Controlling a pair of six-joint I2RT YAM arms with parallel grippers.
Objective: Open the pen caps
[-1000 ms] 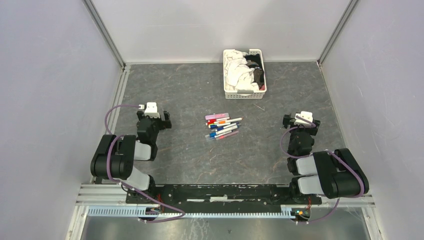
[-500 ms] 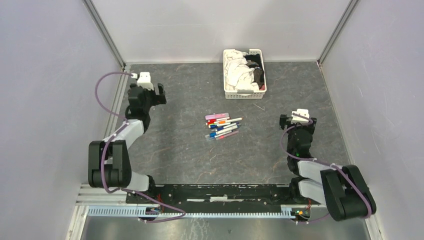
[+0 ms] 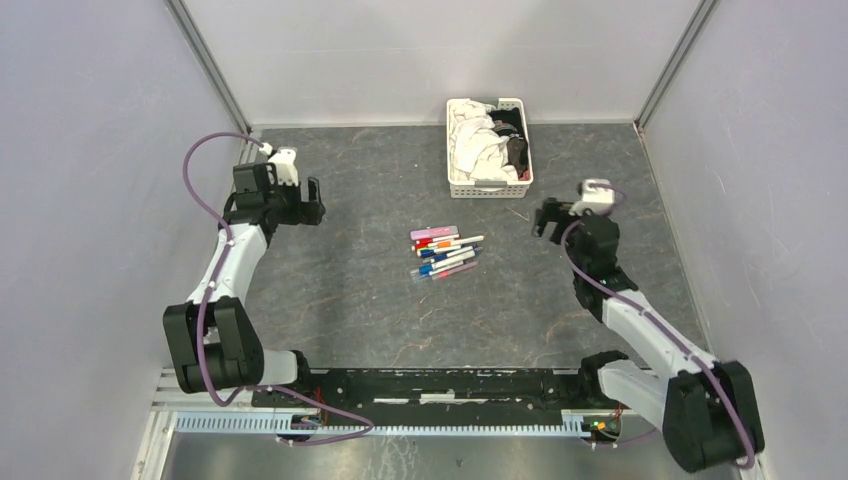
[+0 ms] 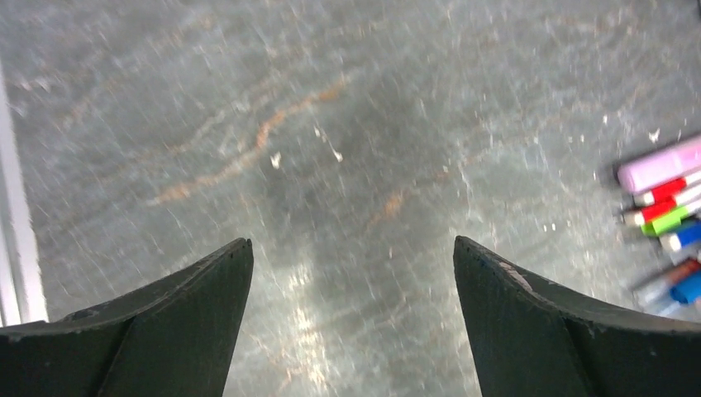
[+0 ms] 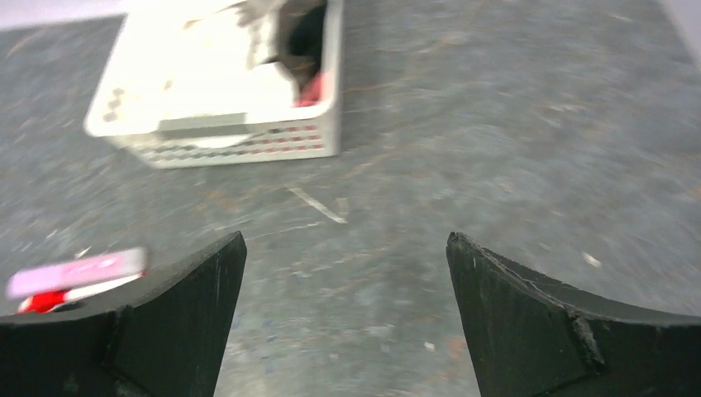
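The pens [image 3: 446, 252] lie in a loose bundle on the dark grey mat at mid-table, mostly white barrels with coloured pen caps [image 4: 664, 191] on their ends. In the left wrist view they show at the right edge as pink, red, green and blue ends. My left gripper [image 3: 310, 203] hangs open to the left of the bundle, well apart from it; only bare mat lies between its fingers [image 4: 351, 241]. My right gripper [image 3: 543, 217] is open to the right of the bundle, also over bare mat [image 5: 345, 236]. A pink pen [image 5: 78, 272] shows beside its left finger.
A white slatted basket [image 3: 520, 185] of cloths stands at the back, beyond the pens, also in the right wrist view as the basket [image 5: 248, 142]. Grey walls with metal rails close in the mat on the left, right and back. A small white scrap [image 5: 317, 206] lies near the basket.
Both arms have risen a little. The left gripper went up and left, then turned towards the pens. The right gripper swung up and left towards the pens. The pens have not moved.
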